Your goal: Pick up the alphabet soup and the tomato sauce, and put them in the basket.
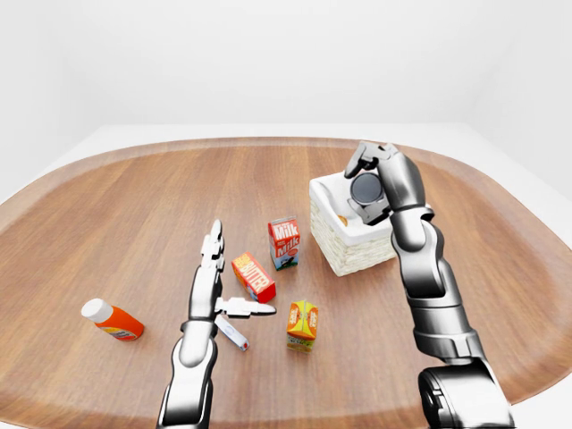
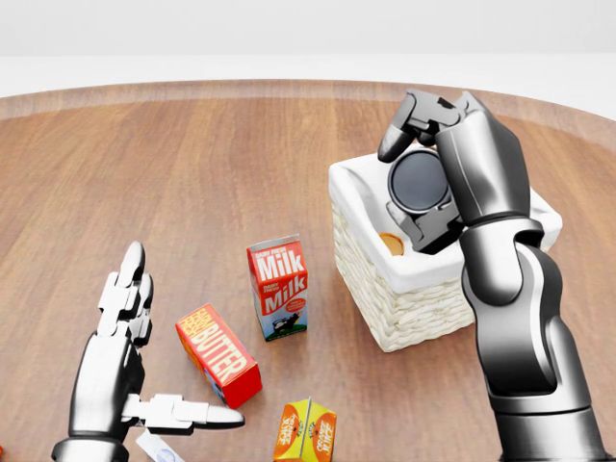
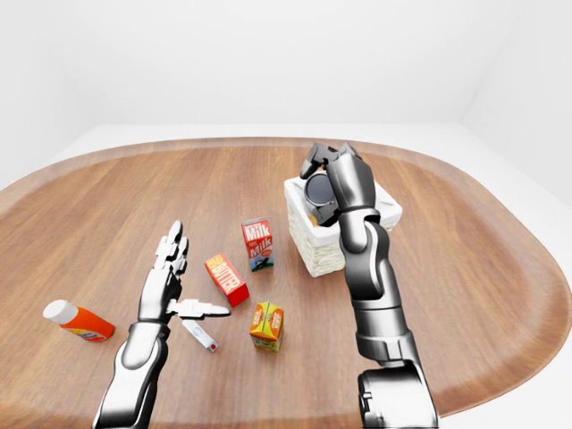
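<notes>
My right hand (image 2: pixel 410 189) is shut on a can (image 2: pixel 420 183) whose dark round end faces the camera. Its label is hidden now, so I cannot tell which can it is. The hand holds it tilted just above the inside of the white wicker basket (image 2: pixel 404 310), which stands at the right of the head view. A small orange round thing (image 2: pixel 390 243) shows inside the basket by its left wall. My left hand (image 2: pixel 168 346) is open and empty at the lower left, fingers spread, beside the butter box (image 2: pixel 218 354).
A milk carton (image 2: pixel 278 287) stands left of the basket. An orange juice carton (image 2: pixel 305 431) sits at the bottom edge. In the left-eye view an orange bottle with a white cap (image 1: pixel 112 320) lies far left and a small white tube (image 1: pixel 231 332) lies by my left hand.
</notes>
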`<state>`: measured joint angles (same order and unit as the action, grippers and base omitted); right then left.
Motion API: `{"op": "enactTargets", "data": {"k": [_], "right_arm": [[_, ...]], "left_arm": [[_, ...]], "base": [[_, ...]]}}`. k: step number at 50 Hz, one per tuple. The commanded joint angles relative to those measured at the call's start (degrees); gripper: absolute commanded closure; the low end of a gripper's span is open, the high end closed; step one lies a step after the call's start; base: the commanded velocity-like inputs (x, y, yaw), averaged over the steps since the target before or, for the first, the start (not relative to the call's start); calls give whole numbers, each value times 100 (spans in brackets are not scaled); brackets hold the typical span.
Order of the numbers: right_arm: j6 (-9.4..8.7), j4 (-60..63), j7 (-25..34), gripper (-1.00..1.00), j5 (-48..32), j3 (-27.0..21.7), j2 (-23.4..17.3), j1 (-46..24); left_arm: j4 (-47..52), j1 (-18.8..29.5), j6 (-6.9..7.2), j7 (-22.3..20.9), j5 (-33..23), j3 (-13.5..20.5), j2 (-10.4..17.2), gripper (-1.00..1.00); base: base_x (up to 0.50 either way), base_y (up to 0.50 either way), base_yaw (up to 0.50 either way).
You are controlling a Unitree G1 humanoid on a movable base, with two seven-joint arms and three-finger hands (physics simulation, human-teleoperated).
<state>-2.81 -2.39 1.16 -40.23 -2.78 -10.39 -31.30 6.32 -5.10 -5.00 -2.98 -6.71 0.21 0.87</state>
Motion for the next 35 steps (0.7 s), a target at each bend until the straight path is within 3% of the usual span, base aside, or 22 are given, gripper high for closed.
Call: {"op": "enactTargets", "data": {"k": [1,7,14,25,35], "right_arm": [[341,-1162,-369,100,-185,-82,-207,-562],[470,-1749,-490,100,-378,-26,-315,-947],[781,-3041,-882,100,-449,43,-398,-1648],[781,-5161,-1641,100,-541,195,-412,-2732],[781,-6444,-2119,100,-579,270,-463,-3273]], "left_arm": [[-62,57,0,5,37,16,4,-100],[-89,60,0,6,35,14,8,-100],[-66,46,0,-10,31,10,11,-100],[-27,21,0,-27,11,-5,7,-100],[-84,41,0,-34,8,-5,12,-100]], "base": [[0,0,0],[0,0,0],[0,0,0],[0,0,0],[0,0,0]]}}
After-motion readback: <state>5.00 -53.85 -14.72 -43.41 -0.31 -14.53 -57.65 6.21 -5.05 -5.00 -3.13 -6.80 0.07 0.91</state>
